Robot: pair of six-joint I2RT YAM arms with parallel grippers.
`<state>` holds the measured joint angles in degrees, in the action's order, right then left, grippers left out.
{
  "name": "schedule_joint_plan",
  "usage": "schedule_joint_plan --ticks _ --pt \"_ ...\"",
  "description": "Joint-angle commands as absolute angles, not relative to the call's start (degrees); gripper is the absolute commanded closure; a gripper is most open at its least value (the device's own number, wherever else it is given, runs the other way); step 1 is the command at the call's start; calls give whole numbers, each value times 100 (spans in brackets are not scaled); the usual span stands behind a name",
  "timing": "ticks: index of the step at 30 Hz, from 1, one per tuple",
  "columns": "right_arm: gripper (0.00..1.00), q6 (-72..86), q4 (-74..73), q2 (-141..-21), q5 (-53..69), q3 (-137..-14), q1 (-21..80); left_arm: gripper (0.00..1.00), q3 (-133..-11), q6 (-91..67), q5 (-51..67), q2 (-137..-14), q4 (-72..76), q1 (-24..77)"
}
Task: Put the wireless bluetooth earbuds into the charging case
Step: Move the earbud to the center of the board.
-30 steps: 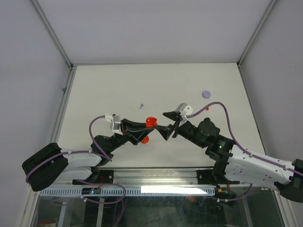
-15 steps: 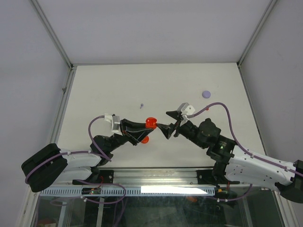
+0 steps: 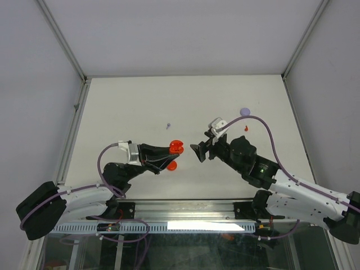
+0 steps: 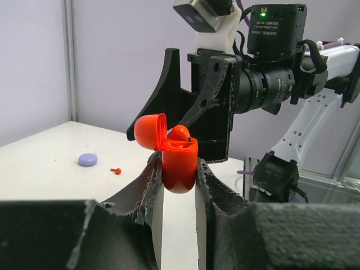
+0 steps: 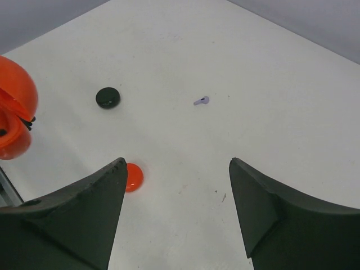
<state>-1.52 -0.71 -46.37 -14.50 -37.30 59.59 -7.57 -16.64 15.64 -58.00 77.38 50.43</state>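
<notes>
The wireless bluetooth earbuds were scattered. A tiny red comma-shaped plastic earbud (image 4: 116, 170) lay loose on the white table (image 3: 129, 101) near a pale lavender round disc (image 4: 88, 160). A tiny pale lavender earbud (image 5: 201, 101) sat alone on bare surface. What looked like a third red earbud (image 4: 180, 133) stood proud in the mouth of the glossy red plastic charging case (image 4: 180, 166).

The left gripper (image 4: 179, 175) was clamped narrow on the case's lower body, holding it upright off the table with the hinged lid (image 4: 152, 130) thrown back. The right gripper (image 5: 177, 166) stood wide and held nothing, just beside the case.

The seated bud did not look fully home. A nudge from the right fingers, or the lid shut on it, could probably pop it out. The case was rounded and slick and was pinched low, so a sideways push might twist it in the grip. The loose buds were far smaller than the blunt fingers — a slightly off closure could flick one away rather than catch it.

A flat red round disc (image 5: 132, 177) lay on the table near the right gripper, with a black round disc (image 5: 107, 97) beyond it. Both were coin-like lookalikes, and the red one matched the case's colour. Nothing lay between the right gripper and the lavender earbud, but the two arms were nose to nose — any reach would need to clear the held case first.
</notes>
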Motion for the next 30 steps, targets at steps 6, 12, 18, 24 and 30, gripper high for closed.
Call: schedule_joint_plan --ticks 6,12,18,24,30 --pt "20 233 -669 -4947 -864 -4456 5079 100 -785 -502 1417 -5067 6877 5045" --pt "19 1020 -1210 -5699 6 -4723 3785 100 -1067 -266 1563 -4933 6135 5045" --pt "19 1570 -1516 -6483 165 -4842 2801 98 -1248 -52 1694 -4788 5757 5047" --pt "25 1884 -1551 -7104 129 -4908 1687 94 -1296 453 1496 -4670 5762 5033" --pt "35 2332 -1518 -7751 -817 -5197 952 92 -1532 253 2434 -5084 5918 4483"
